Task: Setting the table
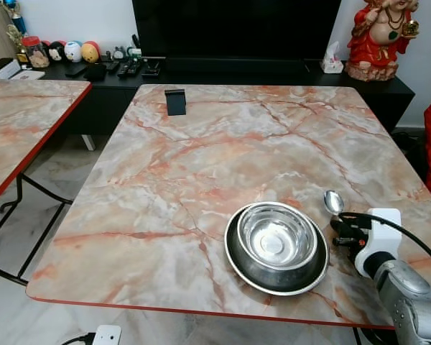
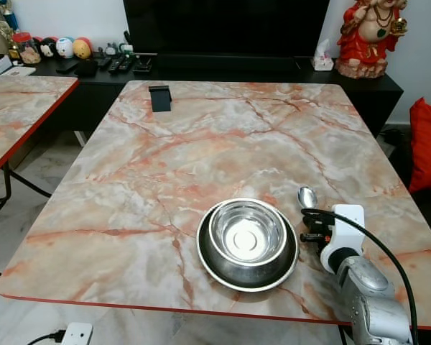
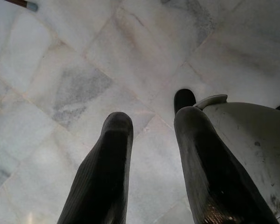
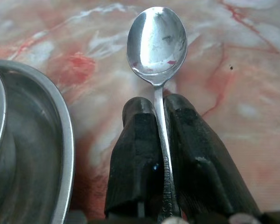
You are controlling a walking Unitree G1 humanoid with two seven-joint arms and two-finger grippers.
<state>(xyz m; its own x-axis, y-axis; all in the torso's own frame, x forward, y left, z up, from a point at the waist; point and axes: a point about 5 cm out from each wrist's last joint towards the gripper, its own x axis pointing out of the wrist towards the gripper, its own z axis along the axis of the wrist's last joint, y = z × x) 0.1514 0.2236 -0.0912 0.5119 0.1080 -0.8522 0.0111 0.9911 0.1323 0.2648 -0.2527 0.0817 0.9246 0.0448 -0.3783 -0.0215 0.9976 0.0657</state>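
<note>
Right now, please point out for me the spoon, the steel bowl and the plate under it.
spoon (image 4: 157,39): right wrist view, middle of its bowl.
steel bowl (image 1: 276,236): left eye view, inner bottom.
plate (image 1: 238,264): left eye view, bare left rim.

Table (image 1: 201,165): we see it across the middle of the frame.
Plate (image 1: 237,262): lower right of the table.
Bowl (image 1: 276,237): inside the plate.
Spoon (image 1: 333,202): just right of the plate, pinched by the right gripper (image 4: 161,121).
Black stand (image 1: 175,101): upper left of the tabletop.
Second table (image 1: 21,122): at the frame's left edge.
Statue (image 1: 379,36): upper right, on the cabinet (image 1: 258,75) behind our table.
</note>
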